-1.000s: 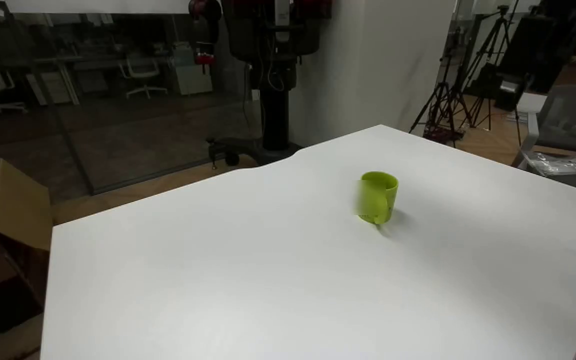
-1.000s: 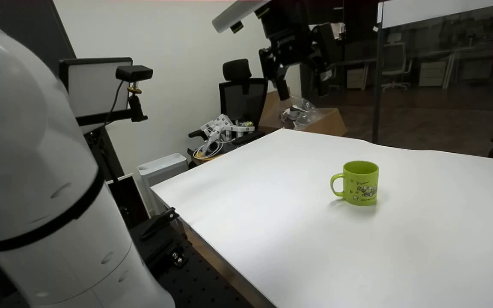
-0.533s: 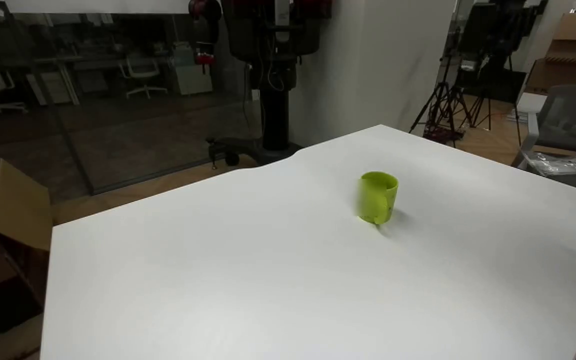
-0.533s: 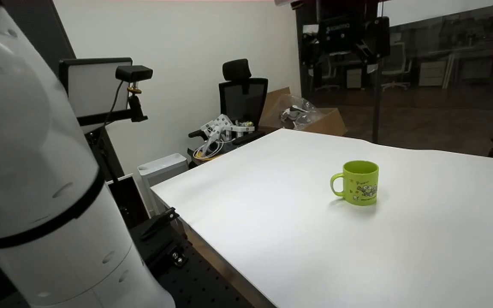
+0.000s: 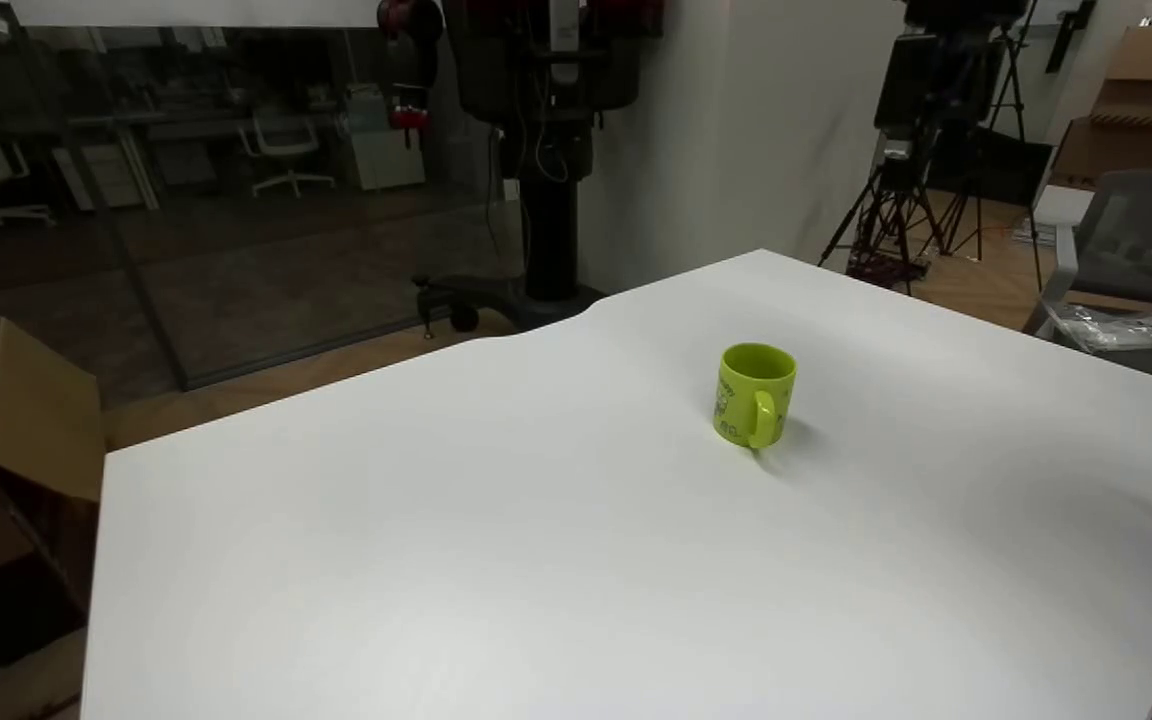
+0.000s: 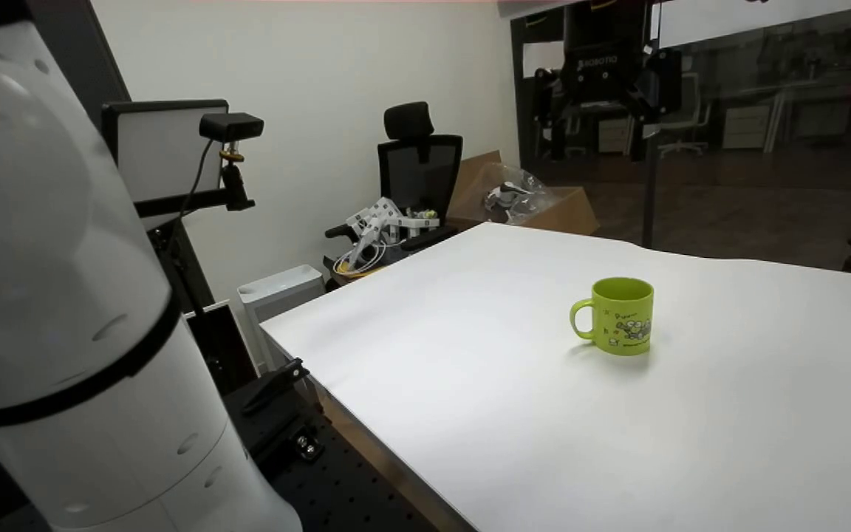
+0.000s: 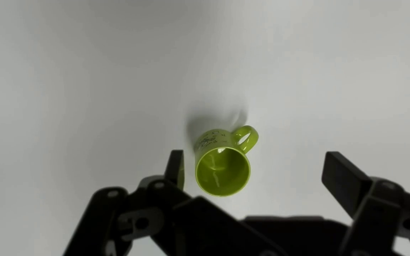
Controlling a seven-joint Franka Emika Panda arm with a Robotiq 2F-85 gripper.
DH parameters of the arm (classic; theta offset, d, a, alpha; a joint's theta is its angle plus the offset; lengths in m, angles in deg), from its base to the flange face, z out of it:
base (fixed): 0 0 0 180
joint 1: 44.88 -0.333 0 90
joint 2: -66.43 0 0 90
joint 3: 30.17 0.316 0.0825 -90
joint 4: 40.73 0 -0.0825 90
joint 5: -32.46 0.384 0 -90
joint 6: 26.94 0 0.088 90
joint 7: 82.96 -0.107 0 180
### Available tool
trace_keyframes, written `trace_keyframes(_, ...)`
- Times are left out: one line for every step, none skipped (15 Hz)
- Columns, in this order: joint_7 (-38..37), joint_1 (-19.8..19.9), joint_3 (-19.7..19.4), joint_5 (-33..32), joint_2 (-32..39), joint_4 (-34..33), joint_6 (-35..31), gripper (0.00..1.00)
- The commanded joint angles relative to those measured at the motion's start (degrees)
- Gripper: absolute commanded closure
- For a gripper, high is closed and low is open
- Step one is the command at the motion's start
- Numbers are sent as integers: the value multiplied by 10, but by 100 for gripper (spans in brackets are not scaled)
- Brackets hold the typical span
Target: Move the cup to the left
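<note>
The cup, a small glossy lime-green mug, stands upright on the white table, in both exterior views [image 5: 741,408] [image 6: 620,321] and in the wrist view [image 7: 222,174]. Printed drawings show on its side. Its handle points to the left in an exterior view and to the upper right in the wrist view. My gripper [image 6: 598,144] is open and empty, pointing down high above the table. In the wrist view the cup lies between the two fingers of the gripper [image 7: 255,167], nearer the left finger. The fingers do not touch it.
The white table [image 5: 416,520] [image 6: 470,384] has a wavy far edge. A cardboard box [image 5: 41,410] stands beyond the table, and it also shows near an office chair [image 6: 422,174]. The white robot arm [image 6: 78,258] fills the left side of an exterior view.
My gripper has moved to the right and, lately, a little down in an exterior view, and has turned from tilted to pointing straight down. The cup has not moved.
</note>
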Motion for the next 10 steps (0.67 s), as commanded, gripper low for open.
trace_keyframes(0, 3, 3, 0, 0, -1, 2, 0)
trace_keyframes(0, 3, 3, 0, 0, -1, 2, 0)
trace_keyframes(1, 3, 3, 0, 0, -1, 2, 0)
trace_keyframes(-14, 3, 8, -15, -4, 11, -40, 0)
trace_keyframes(-15, 2, 8, -12, 4, 9, -59, 0)
trace_keyframes(-26, 3, 10, -17, 21, 6, -91, 0)
trace_keyframes(-34, 4, 11, -21, 36, 2, -112, 0)
trace_keyframes(-45, 5, 12, -30, 60, -5, -139, 0)
trace_keyframes(-51, 5, 12, -35, 83, -10, -166, 0)
trace_keyframes(-55, 3, 13, -34, 112, -18, -184, 0)
